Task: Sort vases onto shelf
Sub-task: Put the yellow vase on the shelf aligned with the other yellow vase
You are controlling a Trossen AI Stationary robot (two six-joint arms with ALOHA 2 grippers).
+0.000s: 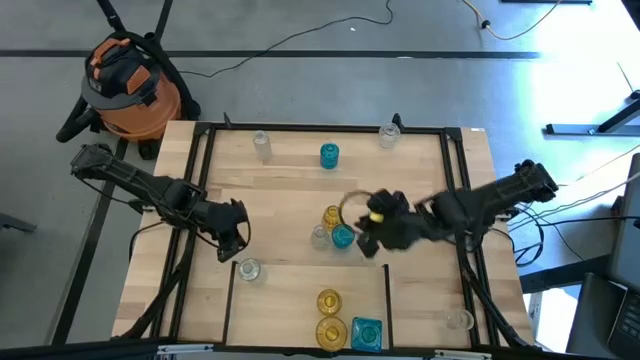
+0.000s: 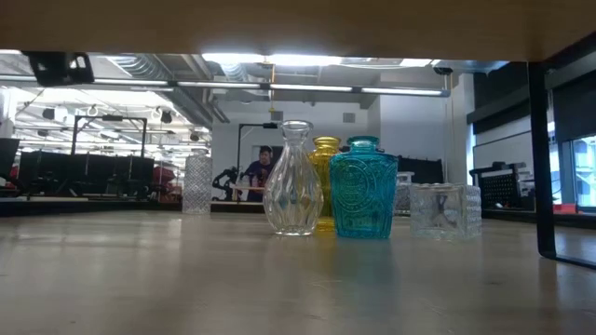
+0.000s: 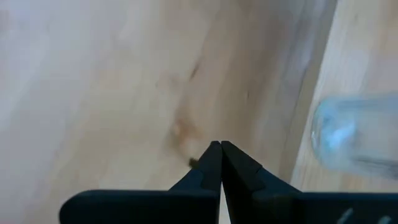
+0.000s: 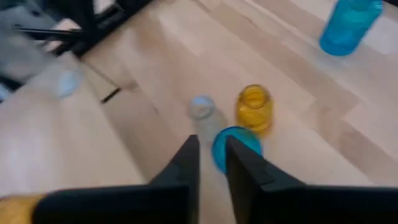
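On the pale-wood table top, three vases stand close together near the middle: an amber one [image 1: 332,215], a clear one [image 1: 320,237] and a teal one [image 1: 343,237]. In the low view these are the clear vase [image 2: 293,181], the amber vase [image 2: 326,177] and the teal vase [image 2: 363,191]. My right gripper [image 1: 362,243] hangs beside the teal vase [image 4: 233,144]. Its fingers [image 4: 211,146] are a little open and slant down, with nothing between them. At the table's left, my left gripper [image 1: 237,242] is shut and empty [image 3: 221,146], above the wood near a clear vase [image 3: 354,140].
Other vases stand apart: clear [image 1: 262,145], teal [image 1: 329,155] and clear [image 1: 389,133] along the far edge. Near the front are clear [image 1: 248,269], two amber [image 1: 329,300], a square teal [image 1: 366,333] and clear [image 1: 459,320]. Black frame rails [image 1: 463,190] border the table. A person shows in the room beyond [image 2: 264,167].
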